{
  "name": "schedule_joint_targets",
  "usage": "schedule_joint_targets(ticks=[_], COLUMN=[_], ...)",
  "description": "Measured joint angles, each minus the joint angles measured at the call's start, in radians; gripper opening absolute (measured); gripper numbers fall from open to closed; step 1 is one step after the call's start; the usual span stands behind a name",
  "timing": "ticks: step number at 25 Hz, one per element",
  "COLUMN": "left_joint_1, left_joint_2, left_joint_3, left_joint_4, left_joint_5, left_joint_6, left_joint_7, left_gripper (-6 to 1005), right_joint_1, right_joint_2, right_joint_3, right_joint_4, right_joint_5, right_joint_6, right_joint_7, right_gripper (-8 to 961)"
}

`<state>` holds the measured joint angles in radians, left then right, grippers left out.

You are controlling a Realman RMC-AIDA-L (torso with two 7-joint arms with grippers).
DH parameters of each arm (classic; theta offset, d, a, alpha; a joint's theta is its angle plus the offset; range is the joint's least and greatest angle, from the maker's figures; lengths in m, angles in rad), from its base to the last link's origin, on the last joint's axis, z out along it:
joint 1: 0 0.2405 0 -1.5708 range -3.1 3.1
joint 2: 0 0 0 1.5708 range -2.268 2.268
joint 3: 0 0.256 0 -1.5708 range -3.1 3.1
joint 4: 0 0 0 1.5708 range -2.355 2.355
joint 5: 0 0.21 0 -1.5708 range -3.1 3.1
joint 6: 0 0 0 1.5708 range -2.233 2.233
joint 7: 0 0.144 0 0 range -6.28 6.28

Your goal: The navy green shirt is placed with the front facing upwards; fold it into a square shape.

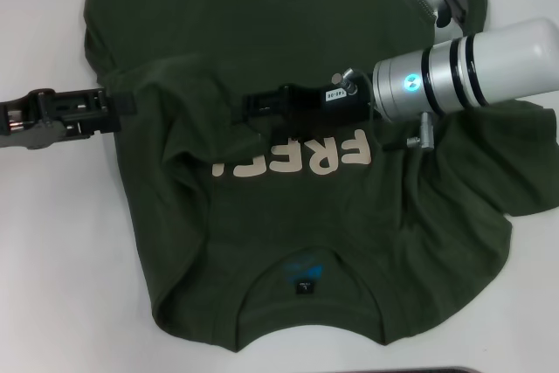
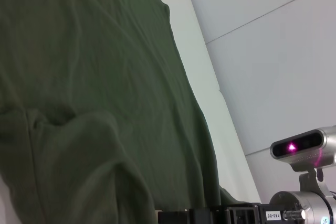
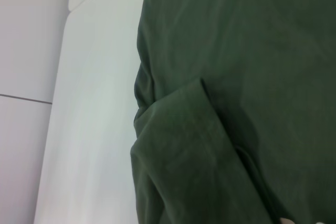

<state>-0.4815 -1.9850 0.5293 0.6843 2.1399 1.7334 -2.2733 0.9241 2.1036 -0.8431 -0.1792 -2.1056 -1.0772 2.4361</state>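
Head view: one navy green shirt on white table, collar nearest robot, long axis running away from robot. Left gripper at shirt's left edge, right gripper over chest fold; both seem to pinch cloth.

Left wrist view: cloth bunched, right arm's camera beyond.

Right wrist view: folded sleeve; jaws unseen.

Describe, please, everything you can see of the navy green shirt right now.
The navy green shirt is dark olive, soft cotton-looking cloth lying front up on the white table, collar toward the robot, with cream "FREE" lettering and a small dark neck label. It is rumpled, with cloth bunched across the chest. The left gripper meets its edge; the right gripper sits mid-chest.
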Motion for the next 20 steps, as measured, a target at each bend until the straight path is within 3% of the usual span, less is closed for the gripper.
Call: schedule_joint_targets(ticks=[20], left_joint_1=[-0.005], left_joint_2=[-0.001], left_joint_3=[-0.003], left_joint_4=[0.0], left_joint_5=[0.0], left_joint_6=[-0.003], left_joint_7=[0.001], left_gripper=[689], right_joint_1=[0.018], right_joint_2=[0.007], right_joint_3=[-0.006], right_joint_4=[0.028], right_joint_5=[0.029], right_joint_6=[0.004], right_joint_7=[-0.011], right_gripper=[908])
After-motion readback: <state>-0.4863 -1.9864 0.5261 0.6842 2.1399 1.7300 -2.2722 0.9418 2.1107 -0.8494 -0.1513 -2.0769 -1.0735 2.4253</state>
